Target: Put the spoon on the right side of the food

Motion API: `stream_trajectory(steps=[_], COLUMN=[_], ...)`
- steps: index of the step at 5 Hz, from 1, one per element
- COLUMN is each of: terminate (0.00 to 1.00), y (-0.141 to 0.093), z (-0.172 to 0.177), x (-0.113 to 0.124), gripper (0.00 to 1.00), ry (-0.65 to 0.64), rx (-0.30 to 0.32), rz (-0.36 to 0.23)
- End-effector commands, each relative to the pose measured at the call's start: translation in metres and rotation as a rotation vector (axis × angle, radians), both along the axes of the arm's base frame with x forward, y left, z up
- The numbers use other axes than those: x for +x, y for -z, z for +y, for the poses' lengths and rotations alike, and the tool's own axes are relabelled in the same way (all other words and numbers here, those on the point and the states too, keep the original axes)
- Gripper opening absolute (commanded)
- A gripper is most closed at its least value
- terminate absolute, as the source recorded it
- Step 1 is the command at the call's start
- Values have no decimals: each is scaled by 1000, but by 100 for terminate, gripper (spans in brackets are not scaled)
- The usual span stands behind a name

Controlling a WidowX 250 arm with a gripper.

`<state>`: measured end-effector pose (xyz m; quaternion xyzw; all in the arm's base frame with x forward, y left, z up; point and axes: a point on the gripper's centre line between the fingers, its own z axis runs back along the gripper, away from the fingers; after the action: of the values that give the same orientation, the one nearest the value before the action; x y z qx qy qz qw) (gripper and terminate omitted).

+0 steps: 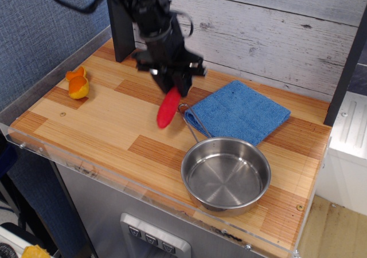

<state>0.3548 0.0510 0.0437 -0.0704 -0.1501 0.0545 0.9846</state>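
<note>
The spoon's red ribbed handle hangs tilted from my gripper, lifted a little above the wooden table; its metal bowl is hidden inside the fingers. The gripper is shut on the spoon's upper end and looks motion-blurred. The food, a lumpy orange and yellow piece, lies at the far left of the table, well left of the spoon and gripper.
A blue cloth lies right of the gripper. A steel pot with a thin wire handle stands at the front right. A black frame post stands at the back left. A clear rim edges the table front.
</note>
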Motion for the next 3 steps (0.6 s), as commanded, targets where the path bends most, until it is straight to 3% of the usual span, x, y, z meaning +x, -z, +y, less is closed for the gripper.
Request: stream_trajectory(steps=[1, 3], terminate=[0, 0], y=[-70, -78], z=[7, 49], x=[3, 3], gripper=[0, 0], ry=[-2, -88], rx=[38, 65], rz=[-156, -183])
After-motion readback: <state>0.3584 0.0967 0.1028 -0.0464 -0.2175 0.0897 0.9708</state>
